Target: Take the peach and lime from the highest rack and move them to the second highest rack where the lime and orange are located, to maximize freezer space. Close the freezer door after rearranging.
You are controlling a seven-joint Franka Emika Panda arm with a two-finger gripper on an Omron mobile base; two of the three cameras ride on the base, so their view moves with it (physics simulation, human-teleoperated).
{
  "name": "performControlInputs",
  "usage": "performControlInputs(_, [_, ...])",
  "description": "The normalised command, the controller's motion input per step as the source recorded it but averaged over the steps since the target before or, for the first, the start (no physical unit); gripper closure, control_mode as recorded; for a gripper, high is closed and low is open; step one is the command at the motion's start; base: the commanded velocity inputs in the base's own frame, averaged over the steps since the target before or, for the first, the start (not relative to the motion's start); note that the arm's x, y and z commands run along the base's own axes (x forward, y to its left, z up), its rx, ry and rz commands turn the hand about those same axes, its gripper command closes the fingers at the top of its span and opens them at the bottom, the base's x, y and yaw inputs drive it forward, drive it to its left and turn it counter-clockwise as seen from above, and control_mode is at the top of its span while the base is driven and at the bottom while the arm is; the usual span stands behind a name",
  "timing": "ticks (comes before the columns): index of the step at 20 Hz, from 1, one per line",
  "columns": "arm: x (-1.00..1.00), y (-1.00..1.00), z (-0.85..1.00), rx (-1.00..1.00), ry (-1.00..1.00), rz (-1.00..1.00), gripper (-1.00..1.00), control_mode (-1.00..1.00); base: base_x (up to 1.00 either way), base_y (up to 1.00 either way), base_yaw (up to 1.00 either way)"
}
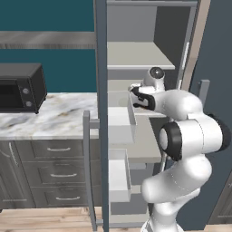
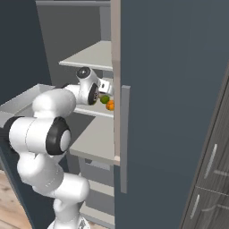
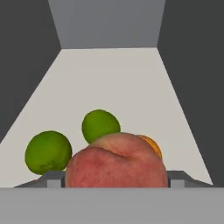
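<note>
End effector (image 3: 116,186) is closed around the round red-pink peach (image 3: 116,162); both dark finger tips sit tight at the fruit's 3 and 9 o'clock sides in hand view. The peach sits at the very front of that view, low over the pale grey second-highest rack (image 3: 109,83).

Behind the peach, two round green limes: one at 9 o'clock of it (image 3: 48,151), one at 11 o'clock (image 3: 100,124). A round orange fruit (image 3: 151,144) peeks out at 2 o'clock, mostly hidden, looks touching or just beside the peach, cannot tell which.

Right base view: the white arm reaches into the open freezer, hand at the rack holding a green lime (image 2: 104,99) and the orange (image 2: 110,105), one rack below the highest rack (image 2: 91,56). Left base view: the same hand (image 1: 142,97) is at that level, and the top rack (image 1: 136,54) looks bare from here.

Step, judged: placing the peach on the second-highest rack; with two limes already there, this looks like the last fruit. Next move calls for lowering to contact if not yet resting, opening the fingers, backing straight out without knocking the limes, then swinging the tall dark grey freezer door (image 2: 174,112) shut.

Count: peach 1, limes 2, orange 1, end effector 1.
</note>
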Motion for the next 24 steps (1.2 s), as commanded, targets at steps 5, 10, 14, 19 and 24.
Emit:
performControlInputs(5, [0.44,-0.04,-0.17,0.00,0.00,-0.03,1.00,-1.00,0.00,0.00,0.00])
performControlInputs(10, [0.35,-0.08,-0.11,0.00,0.00,-0.03,1.00,-1.00,0.00,0.00,0.00])
performControlInputs(14, [0.27,-0.15,-0.16,0.00,0.06,-0.05,1.00,-1.00,0.00,0.00,0.00])
performControlInputs(19, [0.33,-0.07,-0.19,0.00,0.08,-0.06,1.00,-1.00,0.00,0.00,0.00])
performControlInputs(24, [0.30,-0.10,-0.09,0.00,0.06,-0.05,-1.00,-1.00,0.00,0.00,0.00])
